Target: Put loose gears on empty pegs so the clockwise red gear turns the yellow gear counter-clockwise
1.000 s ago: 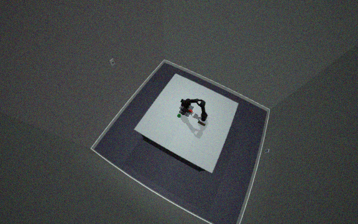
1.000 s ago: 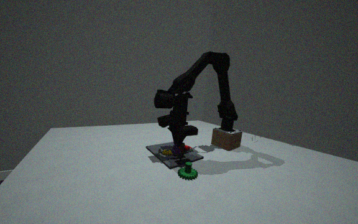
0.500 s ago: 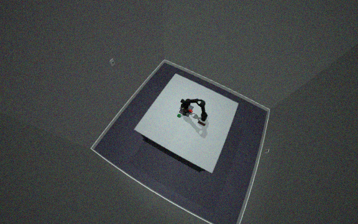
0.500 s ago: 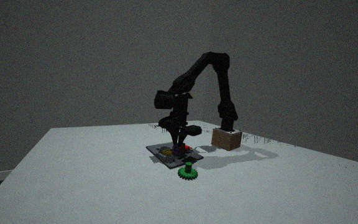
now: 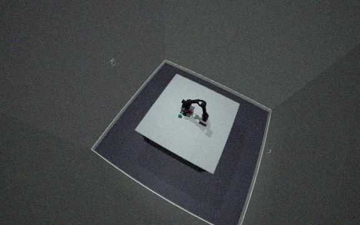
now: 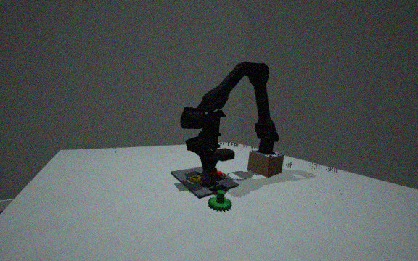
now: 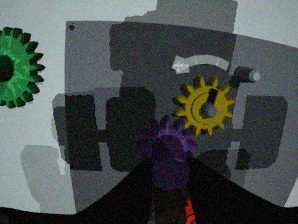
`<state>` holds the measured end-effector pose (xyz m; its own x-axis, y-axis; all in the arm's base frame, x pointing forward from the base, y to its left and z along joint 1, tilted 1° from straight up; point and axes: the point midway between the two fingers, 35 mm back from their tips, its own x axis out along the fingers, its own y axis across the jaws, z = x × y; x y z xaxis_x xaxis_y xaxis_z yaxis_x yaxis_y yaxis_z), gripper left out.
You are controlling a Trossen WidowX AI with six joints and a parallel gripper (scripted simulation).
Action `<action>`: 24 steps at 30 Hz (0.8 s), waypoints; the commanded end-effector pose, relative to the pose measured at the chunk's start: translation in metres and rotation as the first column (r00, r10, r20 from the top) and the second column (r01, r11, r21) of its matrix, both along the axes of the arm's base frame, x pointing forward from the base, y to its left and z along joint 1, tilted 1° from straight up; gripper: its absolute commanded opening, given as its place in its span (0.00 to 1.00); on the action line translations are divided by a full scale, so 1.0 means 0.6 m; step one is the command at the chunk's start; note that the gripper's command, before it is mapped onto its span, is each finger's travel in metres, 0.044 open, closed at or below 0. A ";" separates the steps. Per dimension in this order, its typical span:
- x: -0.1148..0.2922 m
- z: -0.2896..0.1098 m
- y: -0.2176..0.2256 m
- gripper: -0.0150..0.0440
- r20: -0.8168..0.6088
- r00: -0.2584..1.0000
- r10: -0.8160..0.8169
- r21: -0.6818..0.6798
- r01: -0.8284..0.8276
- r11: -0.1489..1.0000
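Currently, fingers [image 6: 208,177] nearly closed, pinching purple gear [image 6: 207,177] [image 7: 170,145] over grey board [image 6: 199,195] [image 7: 82,60].

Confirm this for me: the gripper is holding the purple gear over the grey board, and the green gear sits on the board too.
One thing is wrong: the green gear stands on the table beside the grey board, as the exterior view shows. The gripper does hold the purple gear over the board.

Arm base block [image 6: 265,164]: I see brown, wood-like sides.
Green gear [image 6: 220,203] [image 7: 15,67]: looks like plastic to me.
Arm [image 6: 261,96]: I see matt black.
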<state>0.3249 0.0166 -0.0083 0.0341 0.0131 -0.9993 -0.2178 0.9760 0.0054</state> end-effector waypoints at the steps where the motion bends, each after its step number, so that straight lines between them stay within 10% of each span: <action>1: -0.001 -0.002 0.000 0.25 -0.002 0.995 -0.099 0.004 0.099 0.995; 10: 0.000 -0.005 -0.001 0.25 -0.006 0.955 -0.295 0.010 0.295 0.955; 15: 0.000 -0.003 -0.001 0.48 -0.005 0.970 -0.244 0.008 0.244 0.970; 24: 0.001 0.054 -0.001 0.49 -0.002 0.996 -0.084 0.003 0.084 0.996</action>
<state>0.3189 0.0163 0.0004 0.0010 0.0133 -0.9999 -0.0832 0.9964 0.0132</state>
